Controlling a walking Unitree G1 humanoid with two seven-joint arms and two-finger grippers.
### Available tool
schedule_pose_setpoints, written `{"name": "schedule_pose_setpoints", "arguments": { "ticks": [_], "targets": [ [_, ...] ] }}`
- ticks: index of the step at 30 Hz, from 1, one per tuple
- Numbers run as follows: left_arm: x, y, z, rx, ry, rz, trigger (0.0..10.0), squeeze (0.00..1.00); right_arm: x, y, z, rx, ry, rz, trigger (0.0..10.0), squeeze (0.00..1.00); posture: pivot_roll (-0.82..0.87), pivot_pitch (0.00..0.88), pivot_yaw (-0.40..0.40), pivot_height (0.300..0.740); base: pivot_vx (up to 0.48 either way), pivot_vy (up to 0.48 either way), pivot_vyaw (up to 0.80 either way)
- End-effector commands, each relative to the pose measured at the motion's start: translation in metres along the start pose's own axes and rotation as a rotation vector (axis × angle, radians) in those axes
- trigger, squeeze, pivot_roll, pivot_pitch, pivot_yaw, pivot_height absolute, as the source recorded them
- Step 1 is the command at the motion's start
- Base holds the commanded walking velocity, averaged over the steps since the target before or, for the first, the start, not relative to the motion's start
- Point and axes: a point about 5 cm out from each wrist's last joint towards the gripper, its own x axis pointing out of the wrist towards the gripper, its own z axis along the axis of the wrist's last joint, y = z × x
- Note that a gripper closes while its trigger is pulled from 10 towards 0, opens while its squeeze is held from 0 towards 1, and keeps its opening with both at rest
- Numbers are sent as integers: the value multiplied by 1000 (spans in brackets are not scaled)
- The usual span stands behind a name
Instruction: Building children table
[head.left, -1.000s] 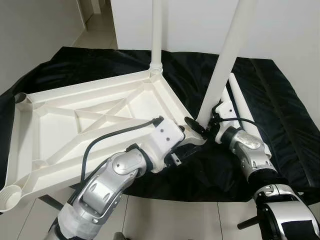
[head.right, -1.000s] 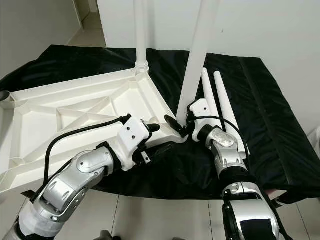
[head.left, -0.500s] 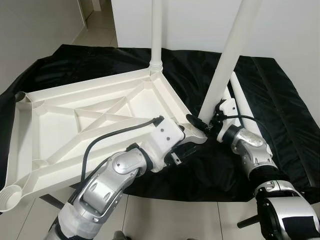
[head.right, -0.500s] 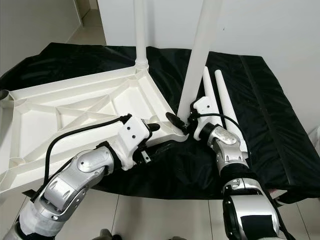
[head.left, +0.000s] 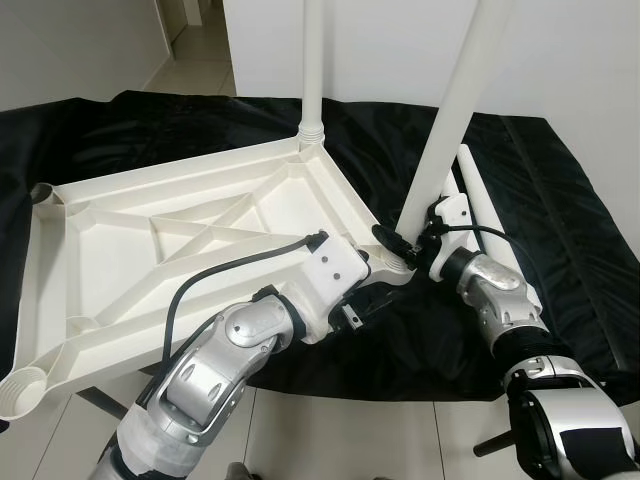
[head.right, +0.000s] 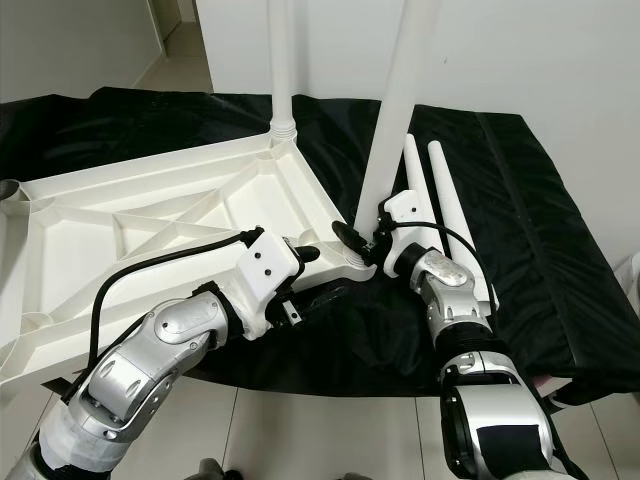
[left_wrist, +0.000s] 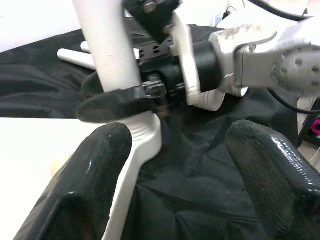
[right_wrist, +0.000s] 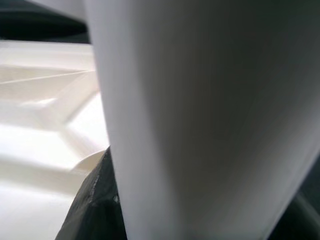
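Table leg (head.left: 450, 110), a long white tube, stands nearly upright with its foot at the near right corner socket (head.left: 400, 265) of the upturned white table frame (head.left: 190, 240). The right tool (head.left: 400, 243) grips this leg low down, just above the socket; in the right wrist view the leg (right_wrist: 200, 125) lies close across the picture, with one black finger (right_wrist: 97, 205) pressed against its side. The silver right arm (head.left: 495, 300) reaches in from the near right.

The left tool (left_wrist: 175, 170) sits just near of the same corner, its two black fingers (left_wrist: 95, 185) spread wide and holding nothing. In the left wrist view one finger lies beside the ribbed corner socket (left_wrist: 142, 132) and the other is well apart over the black cloth (left_wrist: 200, 185). The left arm (head.left: 240, 340) comes up from the near left, over the frame's near edge.

The frame lies underside up, its ribs and diagonal braces showing, on a black cloth (head.left: 560, 230) spread over a table. A second leg (head.left: 313, 70) stands upright in the far right corner socket (head.left: 312, 140). Two open sockets show at the left: one at the far left corner (head.left: 45, 195) and one at the near left corner (head.left: 20, 390). Two more white legs (head.right: 445, 210) lie side by side on the cloth, just right of the held leg and behind the right arm. White walls (head.left: 390, 40) stand beyond the cloth, and pale floor tiles (head.left: 350, 440) show at the near edge.
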Motion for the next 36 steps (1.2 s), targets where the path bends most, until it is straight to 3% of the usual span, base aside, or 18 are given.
{"name": "schedule_pose_setpoints", "arguments": {
  "ticks": [1, 10, 11, 20, 26, 36],
  "targets": [
    [-1, 1, -3, 3, 19, 3, 10000, 0, -7, 1, -19, -12, 90, -99, 10000, 0, -106, 98, 28, 740, 0, 0, 0],
    [-2, -1, -4, -3, 20, 1, 10000, 0, -6, 13, -26, 82, 101, -300, 10000, 0, -110, 88, 23, 740, 0, 0, 0],
    [-1, -1, -4, -2, 21, -3, 10000, 0, -6, 23, -30, 113, 108, -370, 10000, 0, -112, 85, 22, 740, 0, 0, 0],
    [-1, -2, -5, -2, 20, -8, 10000, 0, -8, 52, -34, 187, 152, -550, 10000, 0, -114, 81, 21, 740, 0, 0, 0],
    [-1, -2, -5, -3, 20, -8, 10000, 0, -10, 50, -31, 162, 171, -657, 10000, 0, -114, 81, 19, 740, 0, 0, 0],
    [-2, -3, -5, -2, 21, -7, 10000, 0, -30, 40, -17, 182, 129, -995, 10000, 0, -107, 85, 13, 740, 0, 0, 0]
  ]
}}
